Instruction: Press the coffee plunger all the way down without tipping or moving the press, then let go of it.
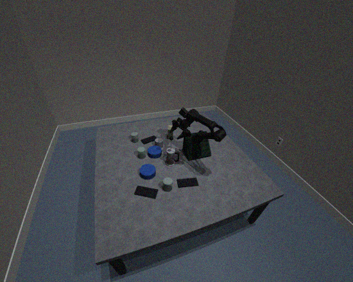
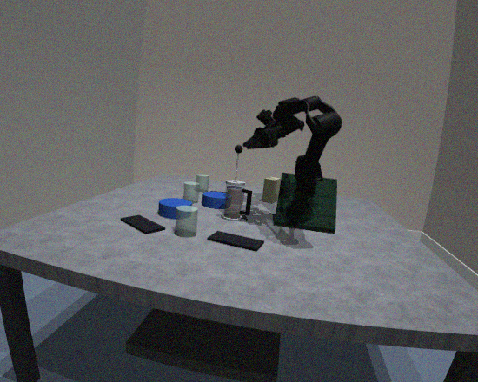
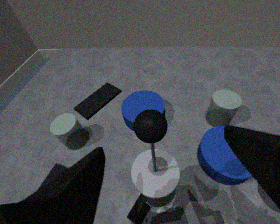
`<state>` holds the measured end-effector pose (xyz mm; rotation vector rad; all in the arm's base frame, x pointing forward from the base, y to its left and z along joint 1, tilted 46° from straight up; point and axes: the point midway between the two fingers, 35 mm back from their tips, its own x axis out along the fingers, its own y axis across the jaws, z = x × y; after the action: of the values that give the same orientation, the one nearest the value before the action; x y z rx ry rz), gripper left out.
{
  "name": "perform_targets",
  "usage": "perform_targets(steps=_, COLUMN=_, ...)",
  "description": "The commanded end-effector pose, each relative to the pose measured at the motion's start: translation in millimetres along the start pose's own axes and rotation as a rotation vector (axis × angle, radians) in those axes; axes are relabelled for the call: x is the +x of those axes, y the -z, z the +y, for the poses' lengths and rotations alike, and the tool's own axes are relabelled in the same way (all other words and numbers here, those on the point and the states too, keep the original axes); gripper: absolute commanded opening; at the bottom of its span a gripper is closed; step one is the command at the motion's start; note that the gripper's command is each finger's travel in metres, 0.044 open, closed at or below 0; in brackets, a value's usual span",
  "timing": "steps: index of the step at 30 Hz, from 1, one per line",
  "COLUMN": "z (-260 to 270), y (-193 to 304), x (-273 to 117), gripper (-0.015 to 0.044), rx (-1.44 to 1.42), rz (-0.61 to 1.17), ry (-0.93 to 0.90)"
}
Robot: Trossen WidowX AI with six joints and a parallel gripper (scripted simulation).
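Note:
The coffee press stands upright on the table, its dark handle on the side towards the arm's base. Its plunger is up: a thin rod rises well above the lid, topped by a round black knob. My gripper is open and empty, tilted down towards the knob. In the exterior view the fingertips are just right of the knob and slightly above it, with a small gap. In the wrist view the knob shows between the two spread fingers.
Two blue discs and several pale green cups stand around the press. Black flat slabs lie on the table. A cream block stands behind the press. A dark green block is at the arm's base.

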<state>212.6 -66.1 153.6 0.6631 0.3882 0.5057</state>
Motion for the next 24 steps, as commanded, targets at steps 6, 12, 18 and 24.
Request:
perform_targets(steps=6, z=-2, y=5, x=11, gripper=0.0440, rx=0.005, rz=0.014, ry=0.007)
perform_targets(steps=12, z=-3, y=3, x=17, gripper=0.0440, rx=0.002, rz=0.009, ry=0.007)
perform_targets(steps=18, z=-1, y=1, x=22, gripper=0.0440, rx=0.001, rz=0.004, ry=0.005)
perform_targets(steps=24, z=2, y=-3, x=26, gripper=0.0440, rx=0.007, rz=-0.013, ry=-0.003)
